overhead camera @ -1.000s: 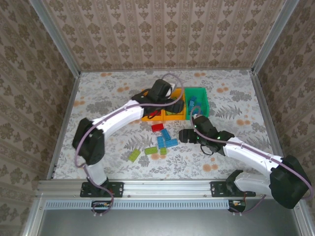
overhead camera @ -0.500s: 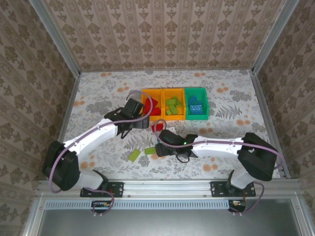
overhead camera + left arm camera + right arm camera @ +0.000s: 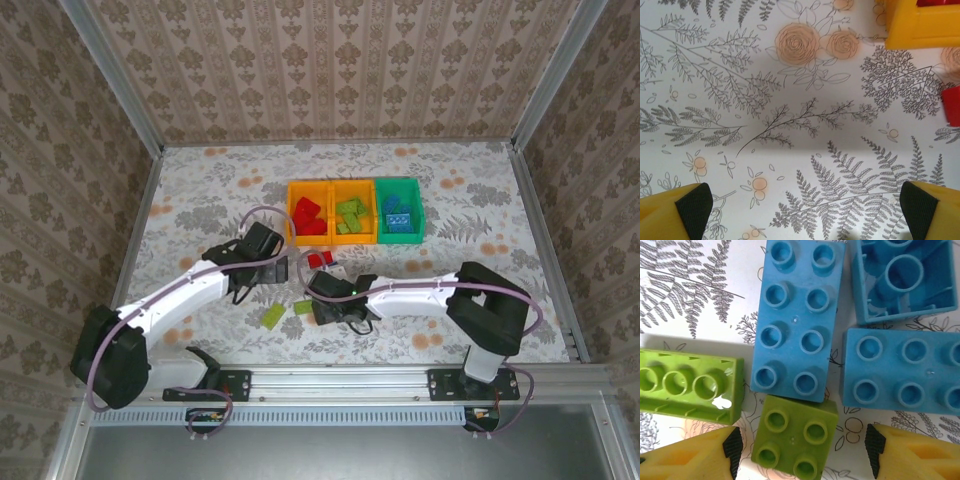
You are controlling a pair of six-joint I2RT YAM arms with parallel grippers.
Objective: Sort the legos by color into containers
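Lime-green, blue and red legos lie partly sorted on the floral-print bench (image 3: pixel 470 200). Three containers stand touching in a row toward the middle of the far edge: a left orange bin (image 3: pixel 291 212) holding red bricks, a middle orange bin (image 3: pixel 352 184) holding lime ones, and a green bin (image 3: pixel 420 215) holding blue ones. A loose red brick (image 3: pixel 320 260) sits just in front of the bins, and the remaining loose pieces lie closer to the near edge, among them a lone lime brick (image 3: pixel 272 317). The left jaws are spread wide over bare floral print, their black pads (image 3: pixel 692 207) touching nothing, with a corner of the left orange bin and the red brick at the side of the left wrist view. The right jaws hang low over the loose cluster, partly spread, one pad (image 3: pixel 732 450) on each side of a lime two-by-two brick (image 3: pixel 795 440), with a gap showing on both sides. Against that brick's far side lies a blue two-by-four brick (image 3: pixel 797 320). A second blue brick (image 3: pixel 905 372) lies beside it, a third blue brick (image 3: pixel 902 277) lies hollow side up, and a lime brick with round tubes showing (image 3: pixel 687 385) lies on the other side.
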